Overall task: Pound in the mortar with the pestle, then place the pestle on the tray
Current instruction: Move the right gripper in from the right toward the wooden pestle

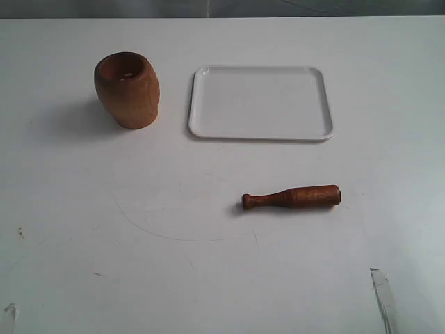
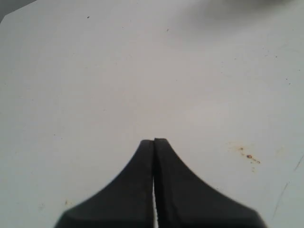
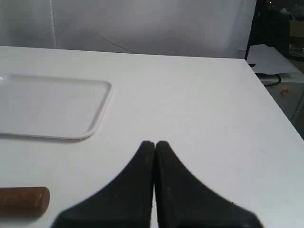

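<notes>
The light-brown wooden mortar (image 1: 127, 90) stands upright at the back left of the white table. To its right lies the white tray (image 1: 260, 103), bare; its corner also shows in the right wrist view (image 3: 52, 107). The reddish-brown pestle (image 1: 292, 197) lies flat in front of the tray, thick end to the right; its thick end (image 3: 26, 201) shows beside my right gripper. My right gripper (image 3: 154, 144) is shut and holds nothing. My left gripper (image 2: 154, 141) is shut over bare table, with none of the task's objects in its view.
The table top (image 1: 208, 264) is scuffed, with a curved scratch in front of the pestle. A silvery tip (image 1: 384, 296) shows at the front right edge and another (image 1: 8, 314) at the front left. The table's right edge (image 3: 280, 114) has clutter beyond.
</notes>
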You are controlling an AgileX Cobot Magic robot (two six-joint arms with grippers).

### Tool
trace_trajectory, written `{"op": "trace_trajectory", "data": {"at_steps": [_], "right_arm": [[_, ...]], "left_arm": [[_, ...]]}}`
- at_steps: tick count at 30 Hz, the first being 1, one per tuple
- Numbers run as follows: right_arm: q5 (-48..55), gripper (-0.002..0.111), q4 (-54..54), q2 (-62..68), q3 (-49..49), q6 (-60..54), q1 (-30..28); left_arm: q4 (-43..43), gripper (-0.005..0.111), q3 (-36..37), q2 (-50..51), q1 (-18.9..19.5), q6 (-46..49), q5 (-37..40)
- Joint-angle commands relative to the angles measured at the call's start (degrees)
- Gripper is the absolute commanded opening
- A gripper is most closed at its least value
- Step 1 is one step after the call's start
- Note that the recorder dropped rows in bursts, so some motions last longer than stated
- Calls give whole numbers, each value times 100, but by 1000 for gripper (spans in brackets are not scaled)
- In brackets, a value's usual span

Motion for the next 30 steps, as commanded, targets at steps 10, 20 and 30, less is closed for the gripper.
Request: {"op": "trace_trajectory", "data": {"at_steps": [10,20,30], "right_arm": [[-59,0,-213,-34,17,-132,28],[-4773,0,3039,-34,17,1188,28],[-6437,0,-2909,809,-821,1446,7]], "left_arm": [[-42,0,3,-7,-44,-47,-17],[-42,0,3,-7,-44,-47,-17],[-42,0,3,-7,-44,-47,-17]]}}
